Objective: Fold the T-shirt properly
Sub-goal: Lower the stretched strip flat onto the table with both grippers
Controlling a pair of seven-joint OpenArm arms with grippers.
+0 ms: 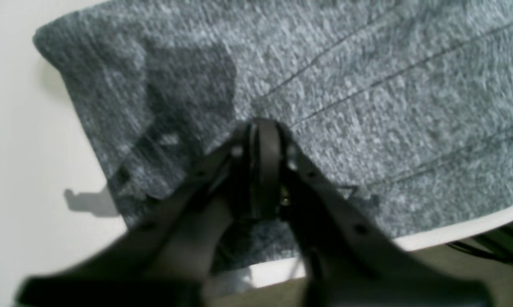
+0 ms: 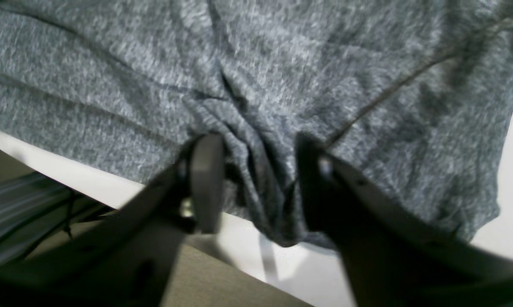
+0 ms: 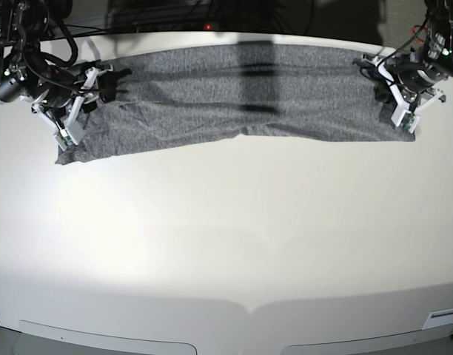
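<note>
T-shirt (image 3: 241, 100) spread as a long band along the far edge of the white table (image 3: 226, 244). Left claw (image 1: 263, 132) pressed together over one end, fabric between unclear; right claw (image 2: 256, 170) parted, bunched cloth between.

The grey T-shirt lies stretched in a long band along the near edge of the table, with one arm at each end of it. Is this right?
Not quite. The base view shows the T-shirt stretched in a long band along the far edge of the table, not the near one. The rest holds: the right gripper is at one end of it and the left gripper at the other.
</note>
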